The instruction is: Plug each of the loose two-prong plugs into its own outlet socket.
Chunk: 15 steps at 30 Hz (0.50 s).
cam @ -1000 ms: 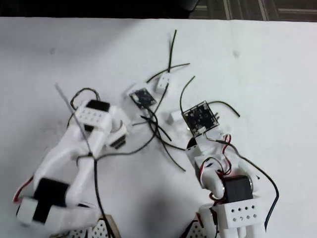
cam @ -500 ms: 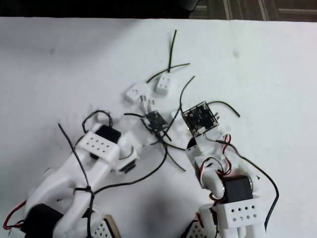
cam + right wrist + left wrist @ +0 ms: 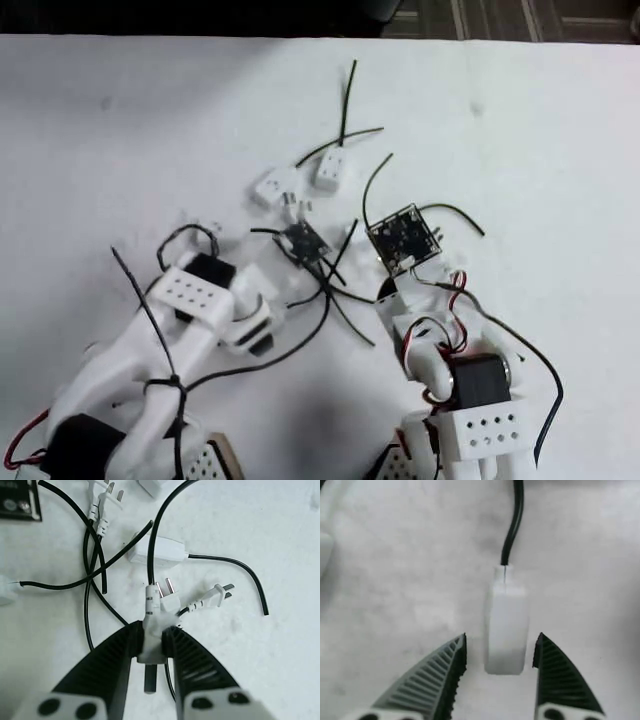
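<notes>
R gripper is pinching a plug by its moulded body, fingers pressed on both flanks. Cord end is sticking out past the tips, prongs pointing back between the fingers. Black cords are crossing all round it, its own is running out past the tips. A 2nd plug is lying just beside the held one. A 2nd socket is sitting just beyond the held plug's cord end on the table.

L gripper is hanging spread, one finger each side of a socket. Socket is lying flat w/ its cord running off the far end. A gap is showing on one side; other finger is v. close, contact not clear. High view: L arm is sitting low-left, R arm low-right.

Handling (judgement):
- Plug is looking light and rigid. Smooth plastic, so it could be twisting in the pinch if a cord drags.
- Best hold is the flat body behind the prongs, never the prongs themselves: thin, prob. bendable.
- Socket is looking light too, so prob. sliding away under an insertion push unless L is clamping it.
- Clamp should be going on the long sides, clear of the slot face.
- Cords are looking stiff-springy, likely tugging things off line
</notes>
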Tool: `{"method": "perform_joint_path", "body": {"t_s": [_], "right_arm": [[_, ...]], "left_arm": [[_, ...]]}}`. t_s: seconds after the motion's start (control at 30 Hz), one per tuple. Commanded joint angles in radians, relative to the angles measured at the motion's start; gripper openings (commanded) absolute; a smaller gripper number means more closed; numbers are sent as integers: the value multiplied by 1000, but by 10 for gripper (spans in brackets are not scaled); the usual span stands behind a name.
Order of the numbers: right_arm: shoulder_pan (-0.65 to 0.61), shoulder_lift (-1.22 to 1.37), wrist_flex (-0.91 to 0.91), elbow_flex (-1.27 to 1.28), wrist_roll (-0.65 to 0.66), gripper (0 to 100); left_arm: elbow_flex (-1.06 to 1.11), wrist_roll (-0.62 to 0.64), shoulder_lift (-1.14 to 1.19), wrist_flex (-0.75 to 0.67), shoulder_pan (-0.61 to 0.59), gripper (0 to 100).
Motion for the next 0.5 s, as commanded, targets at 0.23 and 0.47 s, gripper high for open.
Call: {"method": "perform_joint_path", "body": {"t_s": [0.23,0.47], "right_arm": [[2,-8,-15,-6,11,18],[1,-8,-16,-11,9,18]], "left_arm": [[-78,-75,-38,-117,-182,222],[-193,-68,-39,14,-154,221]]}}
